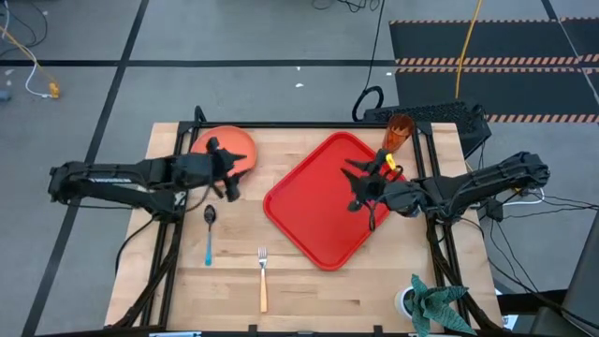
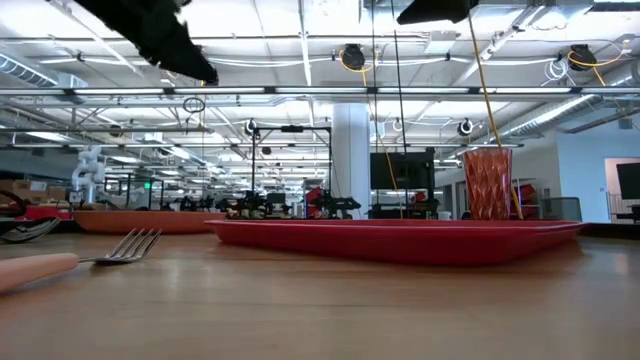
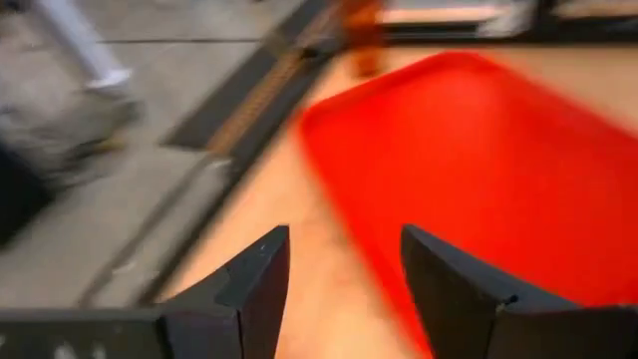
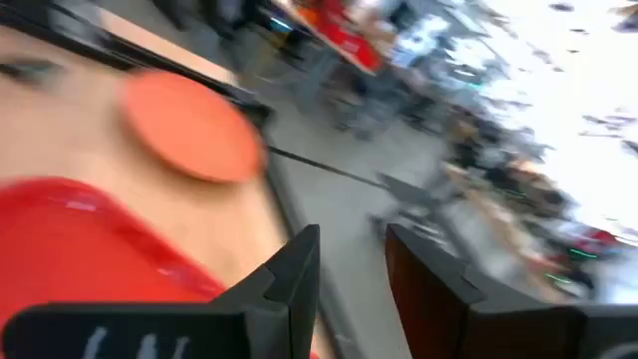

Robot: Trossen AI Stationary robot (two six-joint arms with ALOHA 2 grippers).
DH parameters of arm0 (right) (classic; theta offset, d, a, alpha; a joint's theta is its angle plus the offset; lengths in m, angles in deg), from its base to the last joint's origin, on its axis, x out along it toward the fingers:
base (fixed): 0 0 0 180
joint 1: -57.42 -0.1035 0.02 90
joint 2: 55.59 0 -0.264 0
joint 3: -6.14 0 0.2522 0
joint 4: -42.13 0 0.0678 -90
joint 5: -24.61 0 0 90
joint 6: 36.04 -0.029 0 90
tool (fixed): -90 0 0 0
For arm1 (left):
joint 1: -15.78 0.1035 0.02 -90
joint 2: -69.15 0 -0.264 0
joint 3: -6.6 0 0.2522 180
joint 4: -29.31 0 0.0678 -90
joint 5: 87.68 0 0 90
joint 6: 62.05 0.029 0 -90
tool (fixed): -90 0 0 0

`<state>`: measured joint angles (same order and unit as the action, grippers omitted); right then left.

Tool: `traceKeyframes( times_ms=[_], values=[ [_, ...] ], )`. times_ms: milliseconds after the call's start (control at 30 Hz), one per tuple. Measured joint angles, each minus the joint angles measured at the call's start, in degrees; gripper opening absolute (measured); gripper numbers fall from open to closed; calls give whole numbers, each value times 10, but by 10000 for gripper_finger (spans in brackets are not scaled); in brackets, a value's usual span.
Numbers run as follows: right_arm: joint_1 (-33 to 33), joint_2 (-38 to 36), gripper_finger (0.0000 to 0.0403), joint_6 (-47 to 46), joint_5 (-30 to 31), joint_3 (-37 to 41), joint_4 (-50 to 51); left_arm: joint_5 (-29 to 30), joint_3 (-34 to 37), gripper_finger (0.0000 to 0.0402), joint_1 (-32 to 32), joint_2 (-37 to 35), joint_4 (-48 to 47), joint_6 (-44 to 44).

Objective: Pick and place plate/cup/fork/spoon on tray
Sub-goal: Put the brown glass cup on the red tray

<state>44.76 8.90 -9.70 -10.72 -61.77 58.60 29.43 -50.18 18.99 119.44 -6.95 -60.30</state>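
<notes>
Above the orange plate and the glossy red tray [image 1: 323, 201], both grippers' dark jaws gape empty, left [image 1: 227, 170], right [image 1: 360, 183].

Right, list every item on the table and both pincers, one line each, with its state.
Tray: flat on the table, empty.
Plate: flat on the table, off the tray.
Cup: upright, beside the tray's far corner.
Spoon: lying on the table.
Fork: lying on the table.
Left pincer: open, empty, by the plate.
Right pincer: open, empty, above the tray.
</notes>
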Motion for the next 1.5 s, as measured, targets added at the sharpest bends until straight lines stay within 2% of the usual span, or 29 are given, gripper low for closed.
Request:
traceKeyframes(
  times_ms=[100,200,367,667,900,1100,1167,1400,1500],
  values=[
    [22,-1,122,-32,23,-34,93,48,-35,175,0,50,-53,-10],
    [53,1,142,-97,16,-81,210,45,-66,166,2,102,-96,-34],
    [140,5,173,-135,-70,-159,314,-17,-105,165,-4,173,-86,-29],
    [377,84,182,-152,-209,-283,538,-20,-112,165,-14,234,-62,-9],
    [513,144,183,-164,-291,-289,581,-20,-112,161,-14,233,-64,-3],
    [586,186,183,-228,-363,-289,600,-21,-112,160,-15,231,-67,-3],
    [601,201,183,-248,-385,-289,614,-22,-112,159,-15,231,-71,-3],
    [615,226,183,-273,-388,-289,635,-24,-111,159,-14,231,-77,-3],
    [615,226,183,-281,-411,-288,636,-24,-103,159,-14,231,-75,-3]
  ],
)
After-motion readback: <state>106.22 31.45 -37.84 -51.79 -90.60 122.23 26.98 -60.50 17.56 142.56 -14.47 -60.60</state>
